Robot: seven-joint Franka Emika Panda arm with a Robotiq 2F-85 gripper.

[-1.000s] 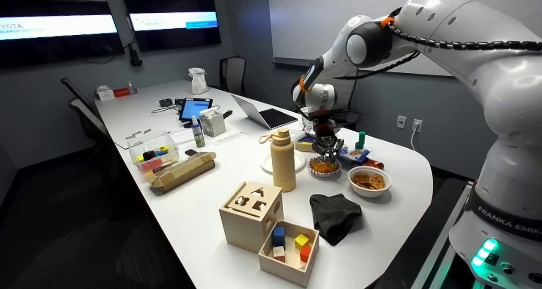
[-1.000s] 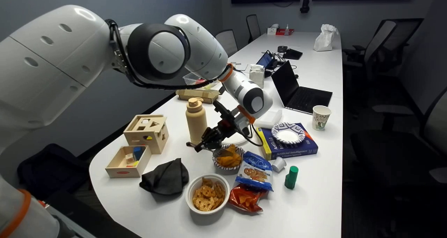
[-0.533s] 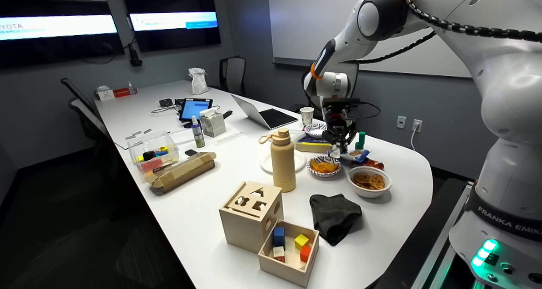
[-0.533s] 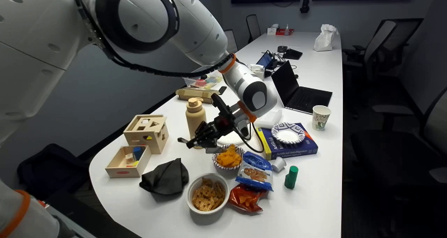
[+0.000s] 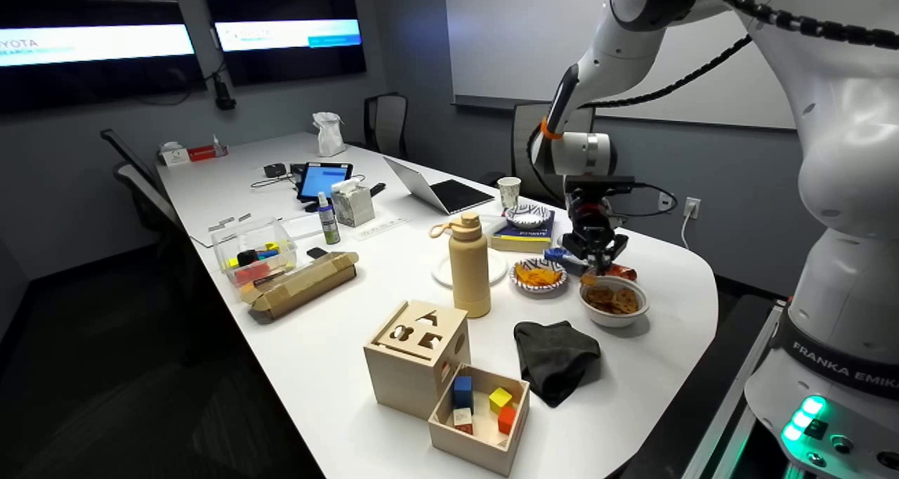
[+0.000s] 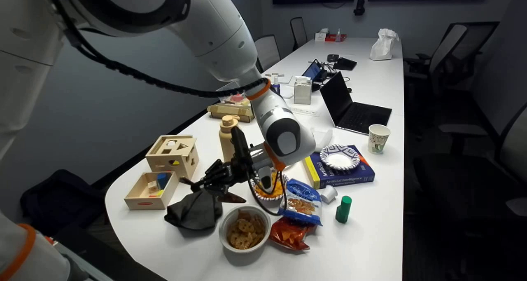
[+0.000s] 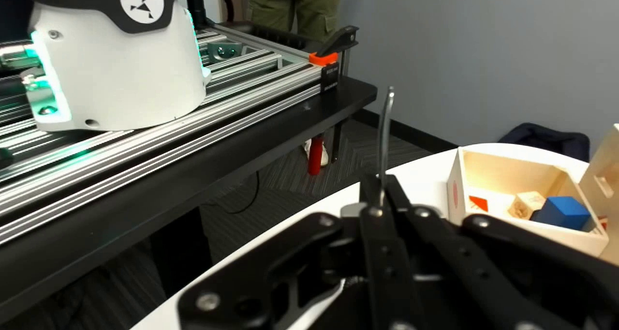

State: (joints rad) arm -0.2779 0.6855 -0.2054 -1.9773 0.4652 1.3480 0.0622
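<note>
My gripper [image 5: 598, 260] is shut on a thin metal utensil [image 6: 232, 197], whose shiny flat end hangs on the paper bowl's side of the fingers in an exterior view. In the wrist view its narrow metal handle [image 7: 385, 136] stands up from between the fingertips. The gripper hovers above the table, between a black cloth [image 6: 194, 211] and a white bowl [image 5: 612, 320] of brown crackers. The utensil's end appears near that bowl's rim, though height is hard to tell. Beyond it sits a patterned paper bowl [image 5: 537, 289] of orange chips, partly hidden by the arm in an exterior view.
Blue [image 6: 302, 202] and red [image 6: 290, 233] snack bags lie beside the bowls. A tan bottle [image 5: 469, 272], a wooden shape box [image 5: 400, 377] and a wooden tray [image 5: 467, 447] with blocks stand around. A book [image 6: 350, 174] bears a paper plate. A green object [image 6: 343, 210] stands nearby.
The gripper, with the utensil in its fingers, has moved away from over the chips bowl toward the white bowl and black cloth, nearer the robot base. The objects on the table look unmoved.
</note>
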